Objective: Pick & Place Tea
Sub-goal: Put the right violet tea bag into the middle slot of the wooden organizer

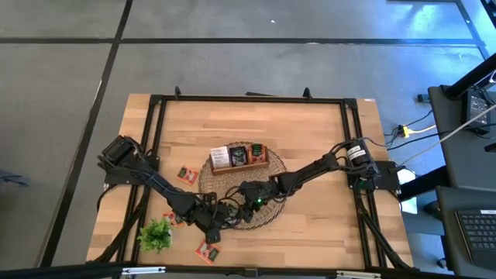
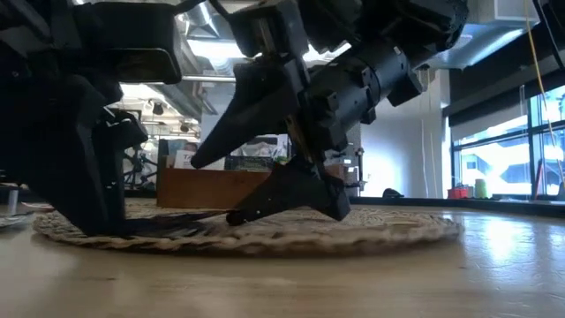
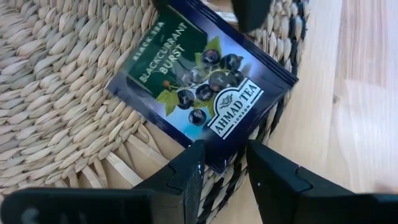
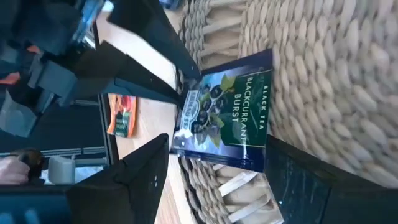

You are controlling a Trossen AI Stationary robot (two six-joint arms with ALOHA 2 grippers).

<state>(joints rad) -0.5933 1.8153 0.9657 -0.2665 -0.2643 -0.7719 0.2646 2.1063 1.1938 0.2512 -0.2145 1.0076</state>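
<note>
A dark blue "Blackcurrant Burst" tea sachet (image 3: 193,81) lies flat on the round wicker mat (image 1: 232,180), one corner reaching past the mat's rim. My left gripper (image 3: 225,158) is open, low at the mat's near-left rim (image 1: 215,223), its fingertips either side of that corner. My right gripper (image 4: 217,155) is part open, low over the mat (image 1: 246,200), its fingers flanking the sachet's opposite end (image 4: 224,162). In the low view the right gripper (image 2: 265,168) has one finger down at the mat and one raised. My left gripper has the sachet's overhanging corner (image 3: 216,163) between its open fingertips, coming in low from the near-left; whether a finger (image 3: 194,155) touches it, I cannot tell. My right gripper's fingers stand beside the sachet's two side edges (image 4: 261,163); whether they touch it, I cannot tell.
The brown wooden tray (image 1: 267,159) with sachets in it stands at the mat's far side. Loose orange sachets lie on the table (image 1: 186,174), (image 1: 169,219), (image 1: 207,250). A green plant sprig (image 1: 155,234) lies near the left arm. A black frame runs along the table's edges.
</note>
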